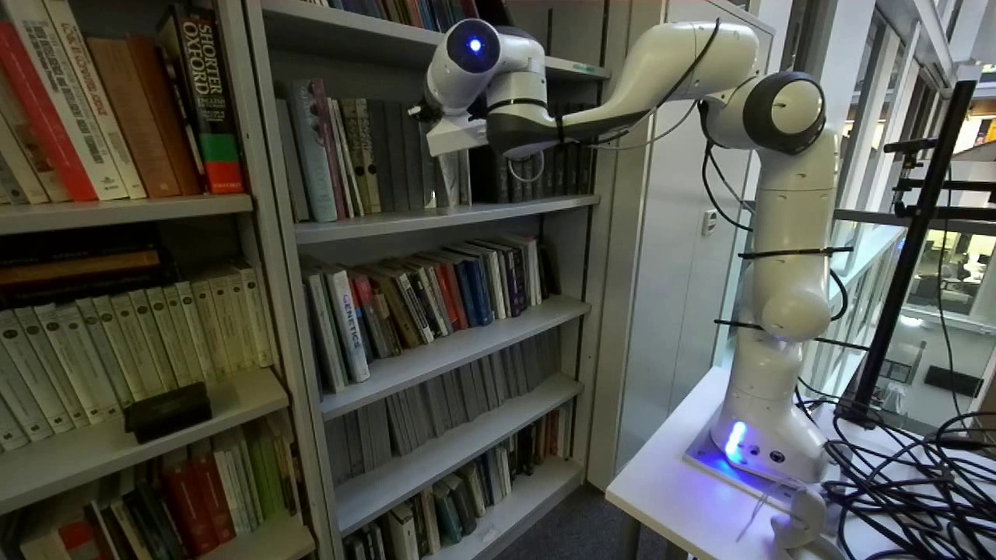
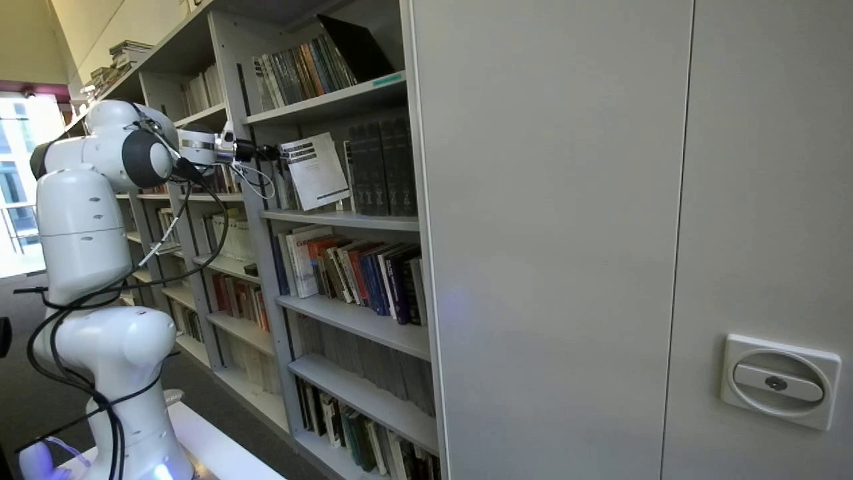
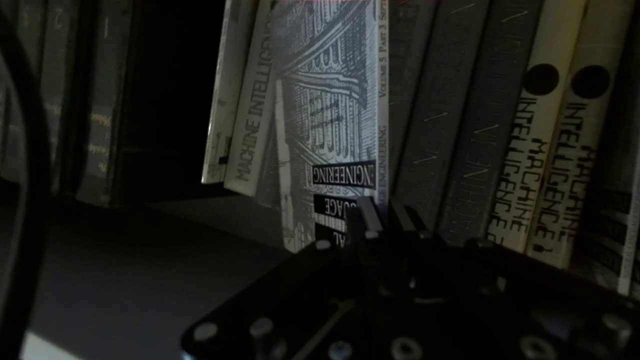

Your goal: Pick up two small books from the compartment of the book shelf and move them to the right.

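One book (image 2: 316, 172) gripped in the claw (image 3: 386, 216), tilted at its bay (image 2: 346, 219)

The claw is pinched on the book near an upper corner, fingertips (image 3: 369, 216) on either side of it in the wrist view. Its edge reads "Volume 5 Part 3"; black bars cross the cover. In an exterior view the book sits aslant at the front of the bay, with dark volumes (image 2: 390, 167) to its right. Whether its bottom touches the bay, I cannot tell. Spines (image 3: 575, 125) lettered "Machine Intelligence" stand on both sides of it in the wrist view, which is dim. One level down on the shelf (image 2: 360, 321), "Genetics" (image 1: 349, 327) stands slightly tilted. The arm (image 1: 794, 218) rises from a white table (image 1: 661, 482) and reaches the bay in both exterior views.
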Robot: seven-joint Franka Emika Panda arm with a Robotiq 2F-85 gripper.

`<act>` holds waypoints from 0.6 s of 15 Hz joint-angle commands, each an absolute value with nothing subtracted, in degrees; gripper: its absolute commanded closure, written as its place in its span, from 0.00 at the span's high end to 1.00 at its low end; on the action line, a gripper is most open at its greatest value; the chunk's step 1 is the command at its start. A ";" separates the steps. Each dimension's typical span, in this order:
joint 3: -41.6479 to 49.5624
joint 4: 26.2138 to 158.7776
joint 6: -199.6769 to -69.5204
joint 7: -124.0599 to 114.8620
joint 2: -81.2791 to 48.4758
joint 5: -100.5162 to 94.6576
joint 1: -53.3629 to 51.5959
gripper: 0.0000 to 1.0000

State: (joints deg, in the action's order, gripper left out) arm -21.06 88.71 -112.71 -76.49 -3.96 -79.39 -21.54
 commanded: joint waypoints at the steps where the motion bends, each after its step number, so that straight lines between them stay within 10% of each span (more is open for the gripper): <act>1: -19.97 92.52 -119.93 -81.94 -0.18 -72.91 -20.35 0.02; 9: -21.25 95.71 -112.18 -80.47 4.09 -72.78 -21.40 0.02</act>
State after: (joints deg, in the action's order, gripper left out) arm -20.75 92.81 -115.39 -80.75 0.68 -71.17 -21.26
